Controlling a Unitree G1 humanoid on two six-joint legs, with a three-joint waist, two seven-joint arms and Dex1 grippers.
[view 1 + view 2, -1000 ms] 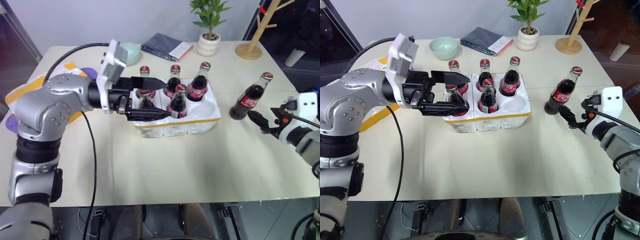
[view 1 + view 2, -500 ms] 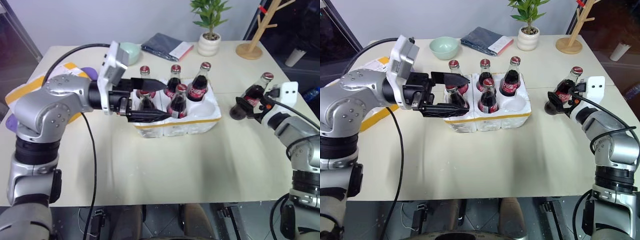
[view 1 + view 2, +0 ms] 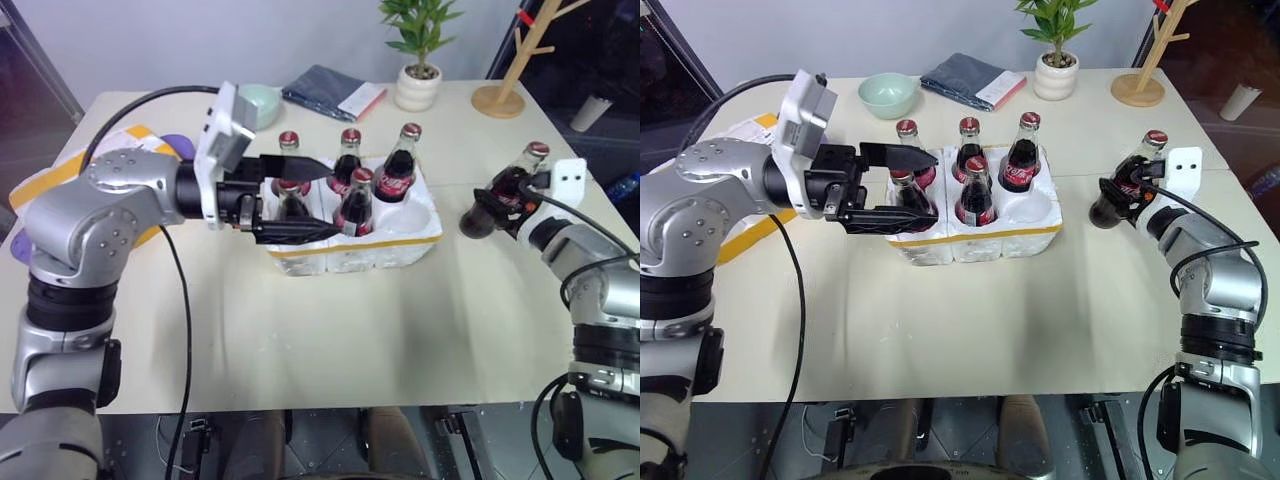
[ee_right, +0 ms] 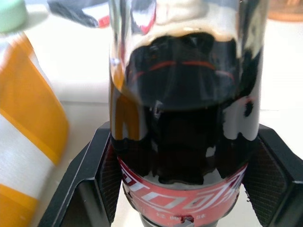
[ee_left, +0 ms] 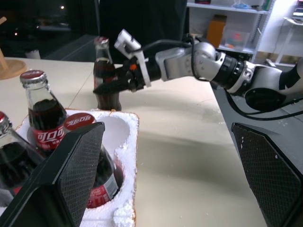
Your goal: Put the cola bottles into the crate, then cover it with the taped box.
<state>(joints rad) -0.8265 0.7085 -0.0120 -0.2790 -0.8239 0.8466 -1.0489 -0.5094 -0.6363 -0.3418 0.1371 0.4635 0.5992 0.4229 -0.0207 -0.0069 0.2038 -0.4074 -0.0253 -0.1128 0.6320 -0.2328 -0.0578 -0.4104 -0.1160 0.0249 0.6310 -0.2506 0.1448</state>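
Several cola bottles (image 3: 399, 168) stand in the crate (image 3: 400, 246) at the table's middle, and its front right pocket (image 5: 113, 127) is bare. One more cola bottle (image 3: 508, 186) stands upright on the table to the right of the crate, with my right gripper (image 3: 492, 207) shut on its lower body. The right wrist view has its fingers (image 4: 87, 179) pressed against both sides of the glass (image 4: 184, 118). My left gripper (image 3: 300, 198) hangs open at the crate's left end, one finger on each side of the front left bottle. The taped box (image 3: 55, 172) lies far left, mostly behind my left arm.
At the back of the table are a green bowl (image 3: 262, 105), a folded dark cloth with a booklet (image 3: 330, 92), a potted plant (image 3: 418, 72) and a wooden stand (image 3: 505, 80). My left arm's black cable (image 3: 185, 300) hangs over the front of the table.
My right gripper reached forward to the loose bottle and shut on it. The left arm and the crate stayed put.
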